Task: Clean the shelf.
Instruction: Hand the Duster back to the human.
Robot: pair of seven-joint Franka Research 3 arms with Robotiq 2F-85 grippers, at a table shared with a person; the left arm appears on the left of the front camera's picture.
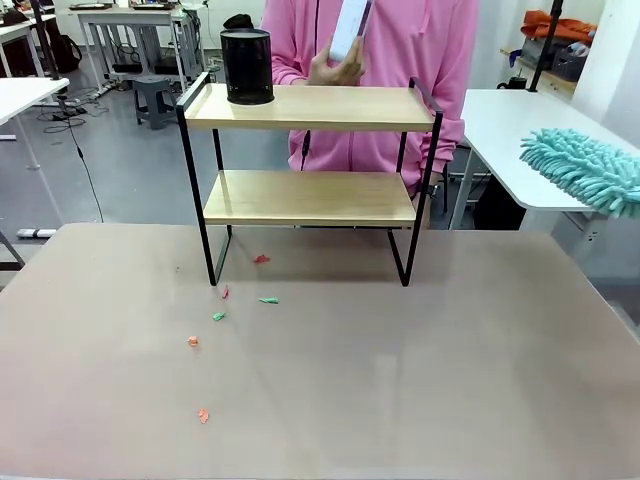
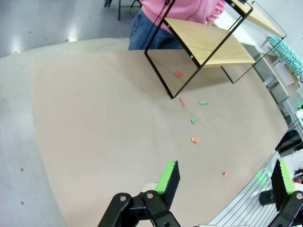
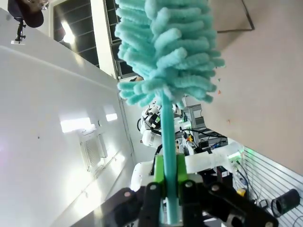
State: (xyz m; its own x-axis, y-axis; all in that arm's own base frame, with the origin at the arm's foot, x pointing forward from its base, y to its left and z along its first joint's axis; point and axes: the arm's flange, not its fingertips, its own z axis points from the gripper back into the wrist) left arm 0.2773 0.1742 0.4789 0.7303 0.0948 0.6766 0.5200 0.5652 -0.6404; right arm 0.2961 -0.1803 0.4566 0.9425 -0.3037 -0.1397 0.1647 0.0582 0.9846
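Shelf (image 1: 310, 108) ahead of my grippers, far side of table (image 1: 420, 400). Black holder (image 1: 247, 67) on top board; person's hand (image 1: 335, 68) holds white item above it. Paper scraps (image 1: 218, 316) between shelf and my left gripper (image 2: 226, 174) (spread, empty). Right gripper (image 3: 169, 185) pinches teal duster (image 3: 165, 47) handle, off to shelf's right. Step, I judge: approach. Next: swing duster onto top board, clear of holder.

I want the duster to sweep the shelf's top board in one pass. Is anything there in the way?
Yes. A black cup stands on the left end of the shelf's top board, and the person's hand holds a white object above and behind it. The right gripper holds the duster off to the shelf's right.
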